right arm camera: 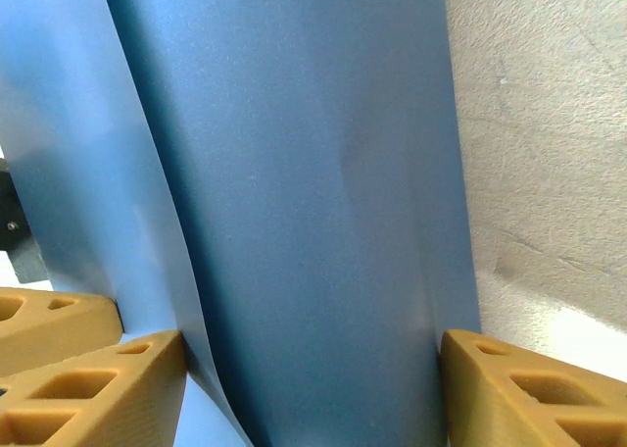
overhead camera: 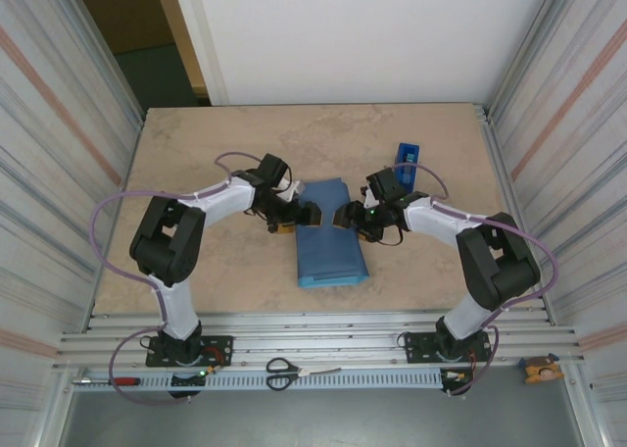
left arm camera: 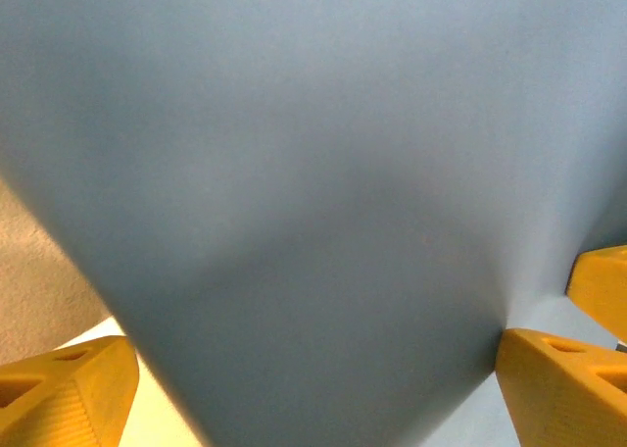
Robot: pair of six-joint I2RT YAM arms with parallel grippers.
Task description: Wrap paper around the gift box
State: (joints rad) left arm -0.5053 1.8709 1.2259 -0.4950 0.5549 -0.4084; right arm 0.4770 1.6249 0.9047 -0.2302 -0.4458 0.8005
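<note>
The paper (overhead camera: 328, 241) lies folded in the middle of the table, slate blue face up, with a light blue strip along its near edge. The gift box is hidden. My left gripper (overhead camera: 309, 214) is at the paper's left edge. In the left wrist view the left gripper (left arm camera: 312, 388) is open wide, and the slate paper (left arm camera: 313, 202) hangs between its fingers (left arm camera: 59, 393). My right gripper (overhead camera: 345, 215) meets the paper from the right. In the right wrist view the right gripper (right arm camera: 313, 378) has both fingers (right arm camera: 509, 388) against the sides of a raised slate fold of paper (right arm camera: 304, 202).
A blue tape dispenser (overhead camera: 406, 163) stands behind the right gripper. Scissors (overhead camera: 284, 372) and a red-handled screwdriver (overhead camera: 122, 380) lie on the rail at the near edge. Corrugated walls close both sides of the table (overhead camera: 196, 153).
</note>
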